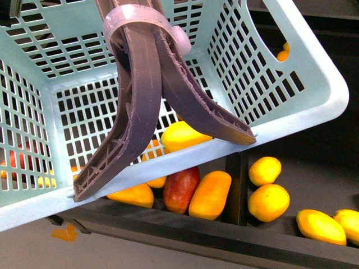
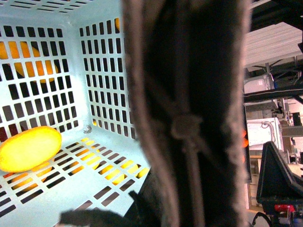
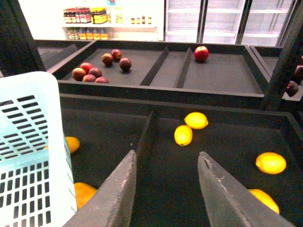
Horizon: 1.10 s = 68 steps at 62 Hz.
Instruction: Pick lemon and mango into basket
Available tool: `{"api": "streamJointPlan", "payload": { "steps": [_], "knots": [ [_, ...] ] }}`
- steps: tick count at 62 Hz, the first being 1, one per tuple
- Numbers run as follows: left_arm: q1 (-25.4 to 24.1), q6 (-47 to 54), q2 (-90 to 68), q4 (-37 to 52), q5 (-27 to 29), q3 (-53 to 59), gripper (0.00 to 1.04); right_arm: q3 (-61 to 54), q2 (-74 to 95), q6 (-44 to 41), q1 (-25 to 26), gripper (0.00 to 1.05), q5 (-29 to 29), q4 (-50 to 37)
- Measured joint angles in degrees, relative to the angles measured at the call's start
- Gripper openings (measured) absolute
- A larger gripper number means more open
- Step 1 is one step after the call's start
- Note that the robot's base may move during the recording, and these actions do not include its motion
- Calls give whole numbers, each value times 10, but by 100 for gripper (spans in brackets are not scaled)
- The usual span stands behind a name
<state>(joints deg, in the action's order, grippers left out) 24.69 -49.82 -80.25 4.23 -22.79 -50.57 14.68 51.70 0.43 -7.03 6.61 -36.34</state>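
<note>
Closest to the left wrist camera, a blurred brown handle [image 2: 189, 113] fills the view and the left gripper is closed on the basket's handles. The right gripper [image 3: 166, 158] is spread wide and holds nothing, above a dark bin [image 3: 227, 137]. The basket [image 1: 291, 112] hangs tilted, with a white tie [image 1: 134, 17] around its handles. The lemon [image 2: 29, 148] lies inside on the slotted base, close to a side wall. Below the basket, the mango [image 1: 210, 194] lies in a compartment [image 1: 236, 179], touching a dark red mango [image 1: 180, 189]. Farther away, red fruits [image 3: 90, 73] lie on a shelf [image 3: 213, 75].

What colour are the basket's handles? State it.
Brown handles, bound by a white tie; clearest in the front view.
</note>
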Motion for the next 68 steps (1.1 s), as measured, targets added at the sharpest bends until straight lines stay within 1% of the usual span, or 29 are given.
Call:
{"api": "streamJointPlan", "payload": {
  "steps": [5, 7, 13, 16, 20, 22, 30, 34, 48, 52, 55, 56, 62, 68],
  "knots": [
    [0, 0, 0, 0, -1, 0, 4, -20, -21, 0, 8, 9, -6, 0],
    [0, 0, 0, 0, -1, 0, 4, -30, -33, -1, 12, 2, -10, 1],
    [0, 0, 0, 0, -1, 0, 4, -55, -66, -2, 26, 2, -26, 9],
    [0, 0, 0, 0, -1, 0, 4, -66, -84, -3, 51, 2, -61, 17],
    [0, 0, 0, 0, -2, 0, 4, -81, -111, -2, 67, 2, -62, 29],
    [0, 0, 0, 0, -1, 0, 4, -85, -118, -3, 68, 5, -63, 31],
    [0, 0, 0, 0, -1, 0, 4, -89, -125, -3, 68, 26, -64, 33],
    [0, 0, 0, 0, -1, 0, 4, -89, -125, -3, 68, 38, -65, 33],
    [0, 0, 0, 0, -2, 0, 4, -89, -125, -3, 68, 73, -65, 33],
    [1, -1, 0, 0, -2, 0, 4, -89, -125, -3, 68, 88, -64, 33],
    [3, 0, 0, 0, -2, -1, 4, -89, -125, -3, 70, 96, -63, 33],
    [4, 0, 0, 0, -4, -1, 4, -89, -125, -2, 70, 98, -63, 33],
    [5, -4, 0, 0, -14, -1, 4, -89, -127, -3, 70, 96, -63, 33],
    [4, -6, 0, 0, -10, -1, 4, -89, -127, -3, 70, 96, -65, 34]
  ]
}}
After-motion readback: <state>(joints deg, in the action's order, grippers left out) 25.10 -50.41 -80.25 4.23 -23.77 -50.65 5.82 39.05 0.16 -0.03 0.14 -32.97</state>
